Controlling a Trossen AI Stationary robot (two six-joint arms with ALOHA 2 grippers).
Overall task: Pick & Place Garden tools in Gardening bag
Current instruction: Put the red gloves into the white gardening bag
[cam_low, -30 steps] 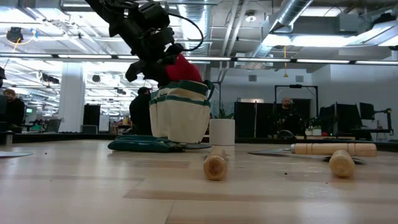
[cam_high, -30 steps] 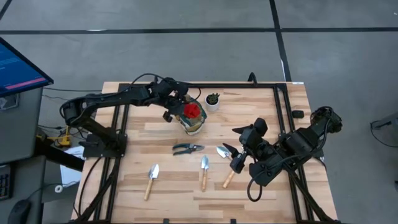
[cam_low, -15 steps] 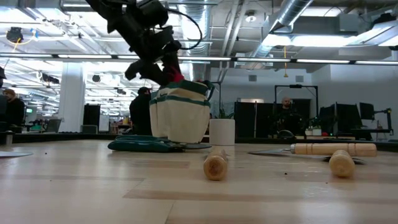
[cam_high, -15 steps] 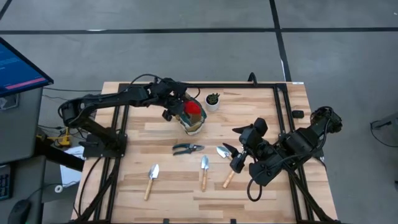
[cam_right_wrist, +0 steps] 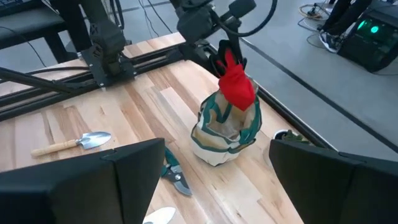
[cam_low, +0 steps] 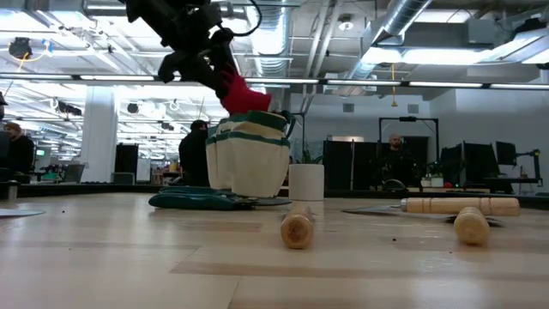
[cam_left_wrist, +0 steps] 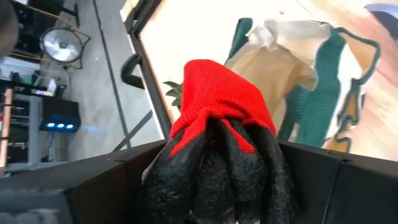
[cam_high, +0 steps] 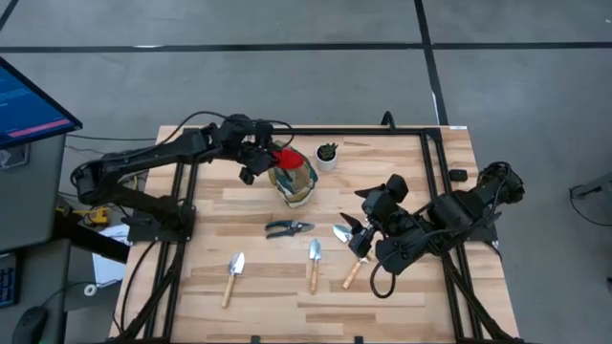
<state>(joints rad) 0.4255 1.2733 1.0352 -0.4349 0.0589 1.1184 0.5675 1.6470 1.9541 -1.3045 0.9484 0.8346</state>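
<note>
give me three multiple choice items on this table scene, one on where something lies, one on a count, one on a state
1. Where do the pruning shears lie?
A. inside the bag
B. flat on the table between the gardening bag and the trowels
C. in the right gripper

2. How many wooden-handled tools lie on the table?
A. one
B. four
C. six

3. What is the left gripper holding?
A. a red and black glove hanging over the bag's mouth
B. the white pot
C. nothing

Answers:
1 B, the high view shows them flat below the bag.
2 B, four pale handles show.
3 A, the left wrist view shows the glove between its fingers.
</note>
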